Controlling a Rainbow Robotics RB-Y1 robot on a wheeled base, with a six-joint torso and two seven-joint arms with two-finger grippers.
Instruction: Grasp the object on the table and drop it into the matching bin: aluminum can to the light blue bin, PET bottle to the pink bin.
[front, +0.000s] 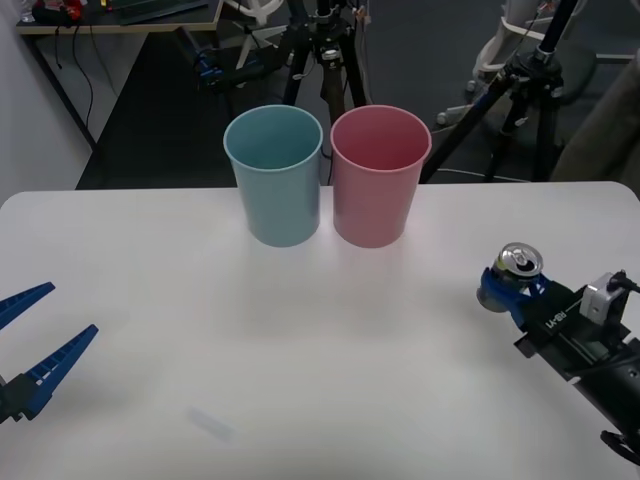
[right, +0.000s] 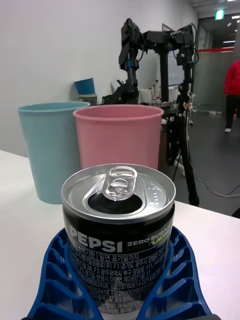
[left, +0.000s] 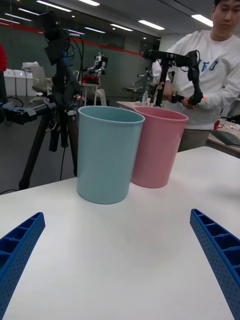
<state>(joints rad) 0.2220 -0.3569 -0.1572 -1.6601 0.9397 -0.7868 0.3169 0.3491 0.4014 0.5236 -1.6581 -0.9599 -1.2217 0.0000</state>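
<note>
Nearest me, my left hand (front: 35, 340) sits low at the left edge of the wide white surface (front: 300, 350), blue ribbed fingers spread wide apart with nothing between them; open room runs from it toward the middle; on the right side, near the right edge, my right hand (front: 500, 290) is clamped on the small silver-topped metal drink can (front: 520, 262), which stands upright; farther back, the tall pale teal-blue plastic bucket (front: 275, 180) and the tall pink plastic bucket (front: 378, 180) stand just beside each other near the far edge; what I see of their insides looks empty.
</note>
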